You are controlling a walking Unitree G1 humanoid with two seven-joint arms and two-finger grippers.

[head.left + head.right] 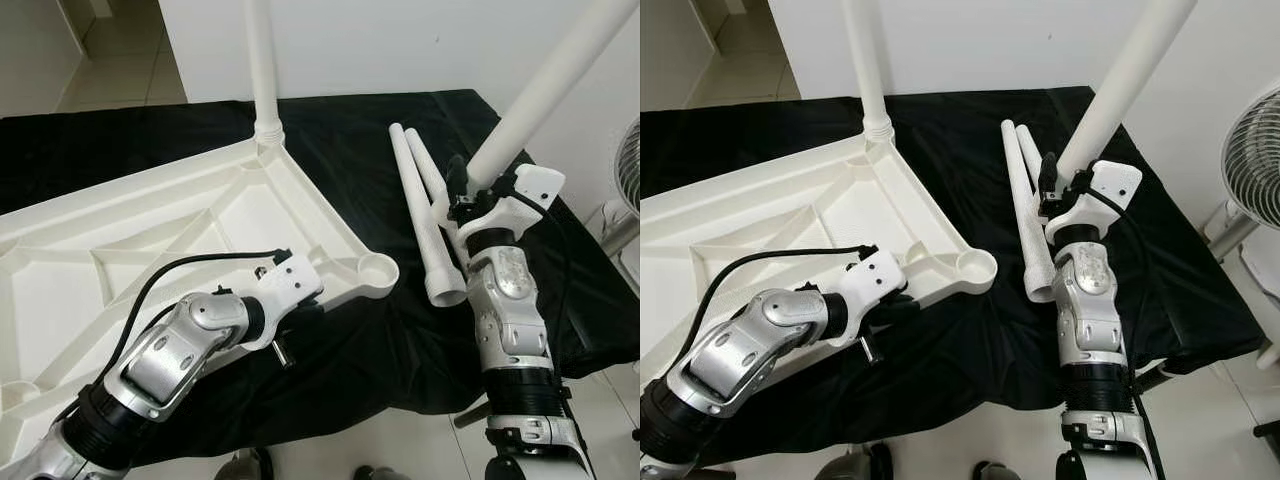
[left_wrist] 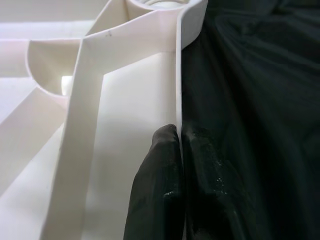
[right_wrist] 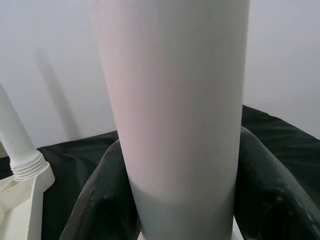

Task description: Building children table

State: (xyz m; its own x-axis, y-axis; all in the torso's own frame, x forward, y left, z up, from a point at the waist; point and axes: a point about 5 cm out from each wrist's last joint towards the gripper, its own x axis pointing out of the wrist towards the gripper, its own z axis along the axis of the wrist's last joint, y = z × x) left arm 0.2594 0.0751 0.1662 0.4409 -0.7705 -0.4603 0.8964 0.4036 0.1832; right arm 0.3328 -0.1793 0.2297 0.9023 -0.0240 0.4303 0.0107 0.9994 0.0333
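Observation:
A white plastic table top [image 1: 150, 215] lies upside down on a black cloth, ribs facing up. One white leg [image 1: 263, 70] stands screwed into its far corner socket. The near corner socket [image 1: 377, 270] is open and holds nothing. My left gripper [image 2: 180, 150] is shut on the table top's near rim [image 2: 178, 80], one finger on each side of the wall. My right gripper [image 1: 468, 192] is shut on a second white leg [image 1: 545, 85], held tilted up and to the right above the cloth. Two more white legs [image 1: 425, 215] lie side by side on the cloth beside my right arm.
The black cloth [image 1: 400, 340] covers a low surface that ends near the tiled floor [image 1: 390, 445] in front. A white wall [image 1: 400, 45] stands behind. A fan [image 1: 1255, 160] stands at the right edge, close to my right arm.

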